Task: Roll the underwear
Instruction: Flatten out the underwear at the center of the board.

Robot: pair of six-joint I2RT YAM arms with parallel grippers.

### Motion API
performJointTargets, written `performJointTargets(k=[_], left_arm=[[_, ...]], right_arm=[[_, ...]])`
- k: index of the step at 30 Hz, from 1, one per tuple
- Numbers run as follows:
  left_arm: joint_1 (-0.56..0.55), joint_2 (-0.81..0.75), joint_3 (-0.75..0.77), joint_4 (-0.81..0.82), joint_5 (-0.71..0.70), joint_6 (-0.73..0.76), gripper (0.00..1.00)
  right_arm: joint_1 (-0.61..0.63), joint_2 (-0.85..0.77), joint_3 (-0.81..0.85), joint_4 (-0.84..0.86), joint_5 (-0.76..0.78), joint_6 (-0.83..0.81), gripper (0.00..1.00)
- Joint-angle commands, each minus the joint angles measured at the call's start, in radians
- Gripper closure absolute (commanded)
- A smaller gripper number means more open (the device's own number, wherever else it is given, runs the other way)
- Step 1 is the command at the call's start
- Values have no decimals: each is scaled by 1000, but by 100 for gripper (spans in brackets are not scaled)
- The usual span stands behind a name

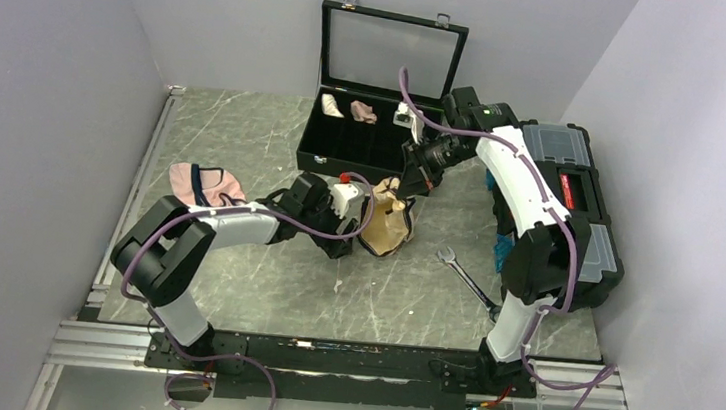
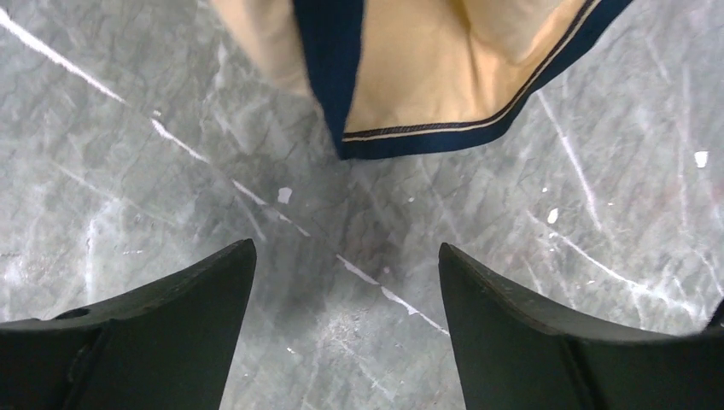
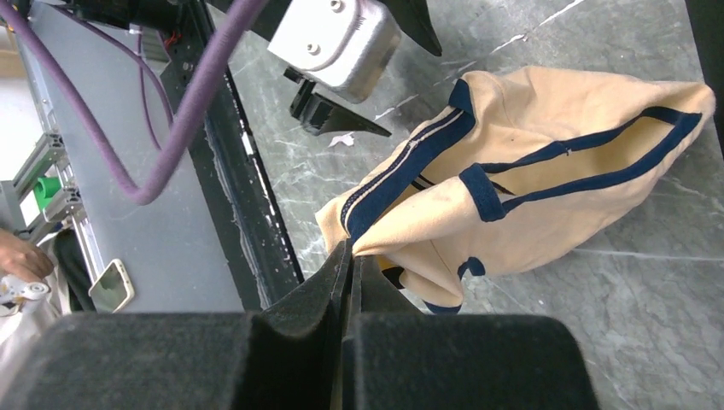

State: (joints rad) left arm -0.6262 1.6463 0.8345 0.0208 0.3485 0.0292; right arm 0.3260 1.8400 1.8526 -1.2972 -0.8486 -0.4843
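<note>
The tan underwear (image 1: 389,224) with dark navy edging hangs by one corner over the table's middle. My right gripper (image 3: 349,253) is shut on that corner, and the fabric (image 3: 546,128) hangs from its tips down to the table. In the top view the right gripper (image 1: 405,182) sits at the garment's far end. My left gripper (image 2: 346,256) stands open just above the marble, with only bare table between its fingers (image 2: 205,290). The underwear's navy-edged hem (image 2: 427,85) lies a short way ahead of the fingertips, apart from them. From above, the left gripper (image 1: 354,226) is at the garment's left side.
A black case (image 1: 344,148) with its glass lid up stands behind, holding a cream roll (image 1: 330,104) and a pink roll (image 1: 364,113). Pink underwear (image 1: 202,185) lies at the left. A wrench (image 1: 467,278) lies right of centre. A black toolbox (image 1: 581,191) fills the right side.
</note>
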Motion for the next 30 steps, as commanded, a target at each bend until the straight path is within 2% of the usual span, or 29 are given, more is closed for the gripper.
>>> performJointTargets(k=[1,6,11,17,26,28,30], left_arm=[[-4,-52,-21,111,93,-22,14],[-7,4,26,110,68,-93,14],[-7,45,50,164,15,-134,18],[-6,121,109,198,43,-163,26],[-7,221,159,217,45,-220,47],[-7,225,153,210,32,-220,54],[1,229,154,199,12,-217,66]], right_arm=[[-8,-30,-19,64,1,36,100],[-28,-21,-39,98,41,60,100],[-59,-11,-37,99,45,70,100],[-72,-8,-42,95,36,64,100],[-91,-13,-43,88,33,63,100],[-95,-13,-41,86,30,62,100],[-99,-11,-40,80,39,59,100]])
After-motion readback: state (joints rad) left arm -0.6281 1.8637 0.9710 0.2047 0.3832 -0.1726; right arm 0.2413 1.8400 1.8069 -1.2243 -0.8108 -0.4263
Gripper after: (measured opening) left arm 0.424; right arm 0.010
